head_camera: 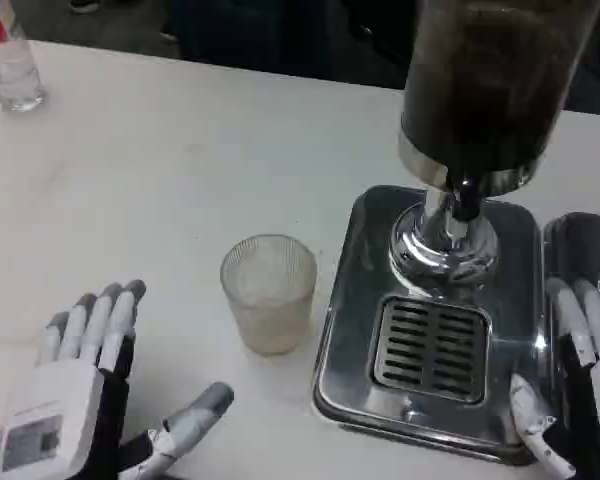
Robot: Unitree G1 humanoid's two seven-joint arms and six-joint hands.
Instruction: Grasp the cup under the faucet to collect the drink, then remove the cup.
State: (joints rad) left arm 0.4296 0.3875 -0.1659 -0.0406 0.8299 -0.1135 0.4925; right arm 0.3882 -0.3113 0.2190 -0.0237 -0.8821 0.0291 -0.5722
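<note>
A clear, ribbed plastic cup [269, 291] stands upright on the white table [180, 170], just left of the dispenser's steel base [345, 330]. It looks empty. The drink dispenser [480, 90] has a dark tank above a chrome column, and its black faucet [467, 200] points down over the slotted drip grate [430, 345]. My left hand [85, 385] lies at the lower left, fingers spread and holding nothing, a short way left of the cup. My right hand [575, 385] is at the lower right edge, fingers apart, beside the base's right side.
A clear water bottle [10, 65] stands at the far left corner of the table. A second steel base [585, 250] shows at the right edge, next to the first. The table's far edge runs along the top, with dark floor beyond.
</note>
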